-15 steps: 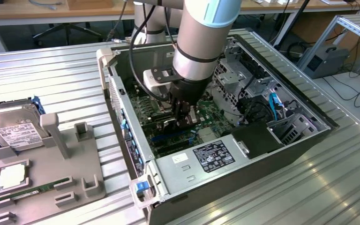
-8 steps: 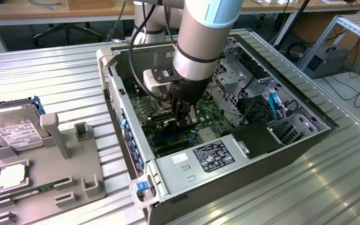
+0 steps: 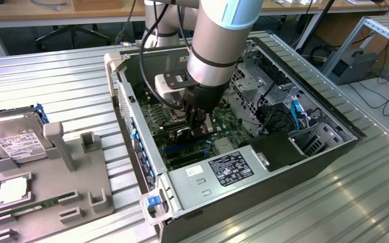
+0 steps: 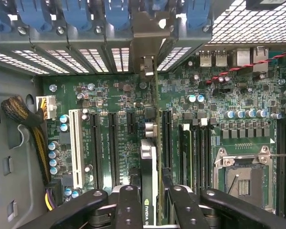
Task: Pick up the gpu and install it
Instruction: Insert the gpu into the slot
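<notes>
The gpu is seen edge-on in the wrist view, a thin card with a silver bracket end reaching toward the case's rear slot openings. My gripper is shut on it, a black finger on each side. The card stands upright over the green motherboard, in line with a long black expansion slot; whether it sits in the slot I cannot tell. In the exterior view my gripper reaches down inside the open computer case, with the gpu just under it above the board.
On the grey fixture at the exterior view's left lie a silver hard drive, a processor chip and a green RAM stick. Inside the case are the power supply, a CPU socket, blue slot latches and a cable bundle.
</notes>
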{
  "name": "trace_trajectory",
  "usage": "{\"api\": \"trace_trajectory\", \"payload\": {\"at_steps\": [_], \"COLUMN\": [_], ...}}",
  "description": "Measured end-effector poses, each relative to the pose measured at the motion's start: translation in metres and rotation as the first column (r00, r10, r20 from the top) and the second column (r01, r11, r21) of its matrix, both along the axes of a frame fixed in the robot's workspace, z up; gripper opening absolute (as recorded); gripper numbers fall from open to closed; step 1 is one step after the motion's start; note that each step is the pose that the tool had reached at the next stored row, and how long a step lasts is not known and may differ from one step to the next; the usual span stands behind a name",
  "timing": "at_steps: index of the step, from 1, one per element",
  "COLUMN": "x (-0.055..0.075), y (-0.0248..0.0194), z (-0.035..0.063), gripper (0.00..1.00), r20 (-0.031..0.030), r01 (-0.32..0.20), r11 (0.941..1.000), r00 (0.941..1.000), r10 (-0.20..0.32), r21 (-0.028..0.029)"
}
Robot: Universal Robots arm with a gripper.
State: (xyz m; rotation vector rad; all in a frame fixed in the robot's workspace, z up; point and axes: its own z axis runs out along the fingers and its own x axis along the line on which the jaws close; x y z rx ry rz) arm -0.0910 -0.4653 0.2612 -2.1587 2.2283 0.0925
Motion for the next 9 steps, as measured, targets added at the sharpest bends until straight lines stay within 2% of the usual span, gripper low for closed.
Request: {"api": "trace_trajectory", "payload": {"at_steps": [9], "x": [-0.0006], "y": [-0.0001], "z": [-0.0068], "gripper": [0.27], "r20": [-0.0002], "r01": [-0.005], "r11": [1.0], "r00": [1.0], "r10": [0.005], "r21": [-0.0004]}}
